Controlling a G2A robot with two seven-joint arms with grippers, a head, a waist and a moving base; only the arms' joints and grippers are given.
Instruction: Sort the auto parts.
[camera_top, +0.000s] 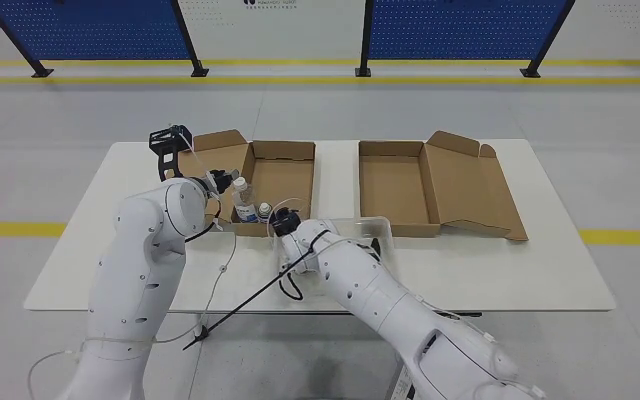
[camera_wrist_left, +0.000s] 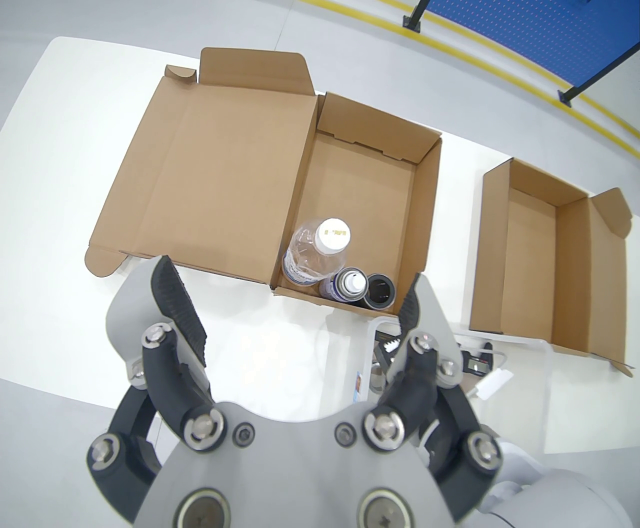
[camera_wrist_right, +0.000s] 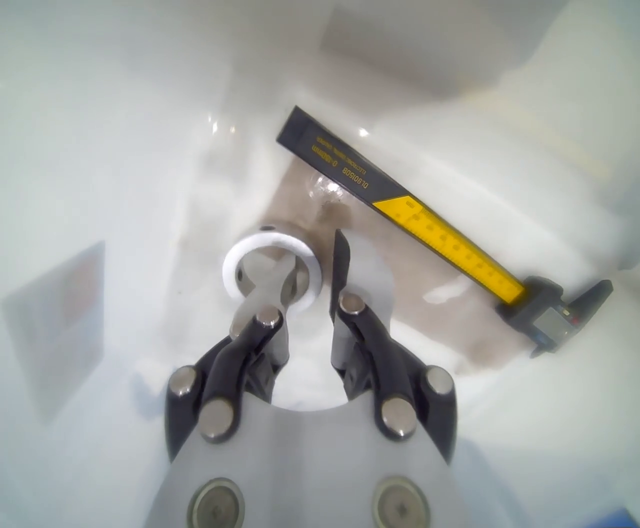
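The right claw (camera_wrist_right: 312, 260) is down in the clear plastic bin (camera_top: 372, 224). It is open a little, with one finger inside the white plastic ring (camera_wrist_right: 270, 241) and one outside. The ring lies flat, hole up. The long black and yellow measuring tool (camera_wrist_right: 425, 225) lies flat beside the ring, slanting across the bin floor. The left claw (camera_wrist_left: 290, 270) is wide open and holds nothing.

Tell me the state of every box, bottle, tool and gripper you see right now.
Left box: lid open.
Right box: lid open.
Bottle: capped, upright in left box.
Spray can: upright, beside bottle.
Left gripper: open, holding nothing.
Right gripper: open, astride the wall of white ring.
Caliper: lying in clear bin.
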